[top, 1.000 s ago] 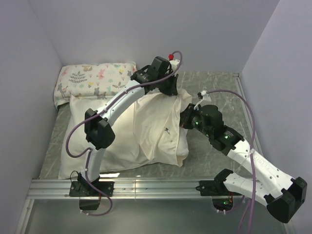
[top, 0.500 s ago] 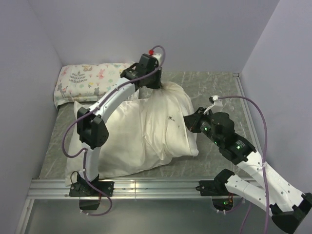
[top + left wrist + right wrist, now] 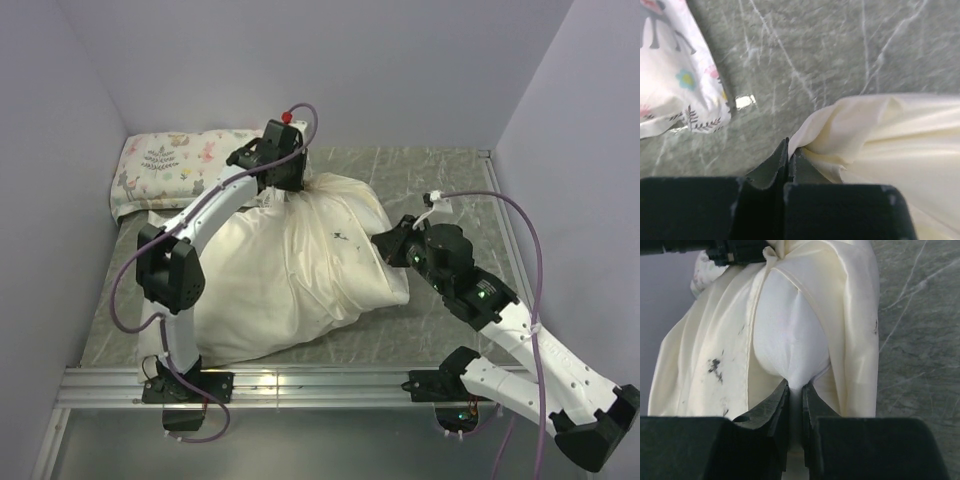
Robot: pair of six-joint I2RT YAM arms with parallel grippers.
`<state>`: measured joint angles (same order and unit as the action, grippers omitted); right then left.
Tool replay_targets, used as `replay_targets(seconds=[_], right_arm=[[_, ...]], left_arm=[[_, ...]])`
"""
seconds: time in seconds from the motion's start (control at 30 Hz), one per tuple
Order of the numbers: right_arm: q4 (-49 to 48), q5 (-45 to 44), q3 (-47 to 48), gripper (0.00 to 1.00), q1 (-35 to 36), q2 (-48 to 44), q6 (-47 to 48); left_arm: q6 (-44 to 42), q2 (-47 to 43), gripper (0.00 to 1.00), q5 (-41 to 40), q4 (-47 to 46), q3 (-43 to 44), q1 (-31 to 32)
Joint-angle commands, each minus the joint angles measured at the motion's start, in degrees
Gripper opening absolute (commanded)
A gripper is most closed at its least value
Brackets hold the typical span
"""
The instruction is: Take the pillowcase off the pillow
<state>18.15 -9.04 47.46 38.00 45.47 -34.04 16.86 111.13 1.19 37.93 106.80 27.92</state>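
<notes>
Most of the pillow (image 3: 790, 335) is hidden. Only the right wrist view shows it plainly, as a bright white bulge pushing out of the open mouth of the cream pillowcase (image 3: 850, 305). From above, the two are hard to tell apart under the wrinkled fabric. They lie across the middle of the grey marbled surface (image 3: 440, 180), with the case gathered to a peak at its far end. The left tool (image 3: 288, 186) sits at that peak. In its wrist view the dark fingers (image 3: 782, 162) are pressed together on a bunched fold of the pillowcase, which comes out right at their tips. How much cloth lies between them is hidden. The right tool (image 3: 386, 246) is at the case's open end, near the right side. Its fingers (image 3: 777, 407) are clenched on a pinch of the white pillow, with only a narrow slit between them, and the case's hem lies just beside them on both sides. A few small dark marks dot the pillowcase, too small to read as anything. The printed pillow (image 3: 170, 165) lies in the far left corner, partly covered by the left arm and cut off at the edge of the left wrist view. Its print shows leaves, flowers and small animals.
</notes>
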Motion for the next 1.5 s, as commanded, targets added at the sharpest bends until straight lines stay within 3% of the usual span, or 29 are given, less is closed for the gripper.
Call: replay_targets(seconds=[0.0,0.13,0.17,0.23,0.27,0.3,0.4,0.6,0.83,1.07,1.2,1.23,1.27,1.33,1.37,1.47], right_arm=[[-5.1,-4.1,7.2,0.0,-0.8,1.1,2.6],[-4.6,-1.5,12.3,0.0,-3.1,5.6,3.4],[-4.3,-0.6,13.4,0.0,-3.2,6.2,3.5],[-4.0,0.5,15.9,0.0,-3.3,7.3,3.7],[-3.9,1.8,16.5,0.0,-3.2,7.6,3.8],[-3.5,2.3,17.7,0.0,-3.2,8.0,3.8],[-2.4,2.8,19.9,0.0,-3.3,9.5,4.0],[-1.4,2.8,23.6,0.0,-3.3,11.0,4.2],[0.1,2.4,30.1,0.0,-3.2,12.5,4.9],[2.1,1.5,35.2,0.0,-3.3,13.8,6.0],[3.4,1.0,37.6,0.0,-3.3,14.4,6.6],[3.7,0.7,38.1,0.0,-3.3,14.3,6.8],[4.1,0.2,38.7,0.0,-3.3,14.3,7.1],[5.5,-1.9,40.9,0.0,-3.3,14.2,7.9],[6.0,-2.5,42.9,0.0,-3.3,14.2,8.3],[7.9,-4.1,46.1,0.0,-3.8,14.5,9.3]], left_arm=[[-5.4,-7.1,0.0,-13.1,-1.6,-5.4,2.6],[-4.4,-12.0,0.06,-16.6,-3.7,-13.6,6.9],[-4.1,-12.9,0.26,-17.7,-4.6,-14.2,8.4],[-3.2,-14.8,0.44,-20.4,-4.5,-14.0,8.8],[-2.9,-15.4,0.64,-21.4,-4.3,-13.5,8.9],[-2.5,-16.8,0.7,-23.2,-4.1,-12.8,8.9],[-2.8,-20.0,0.8,-23.9,-3.3,-8.7,9.3],[-1.7,-25.3,0.9,-24.6,1.6,-0.3,12.7],[1.7,-32.2,0.99,-22.6,2.5,-4.5,16.6],[6.1,-39.8,0.99,-17.9,-8.0,-19.3,28.0],[8.2,-42.5,0.88,-16.8,-12.3,-26.5,29.3],[8.7,-42.8,0.81,-17.8,-12.5,-27.4,29.3],[9.8,-43.0,0.59,-18.9,-12.4,-28.1,29.3],[10.8,-42.8,0.35,-22.9,-9.2,-29.4,29.3],[12.1,-42.6,0.17,-24.7,-8.1,-29.6,29.3],[15.7,-41.7,0.01,-31.0,-4.3,-32.0,28.9]])
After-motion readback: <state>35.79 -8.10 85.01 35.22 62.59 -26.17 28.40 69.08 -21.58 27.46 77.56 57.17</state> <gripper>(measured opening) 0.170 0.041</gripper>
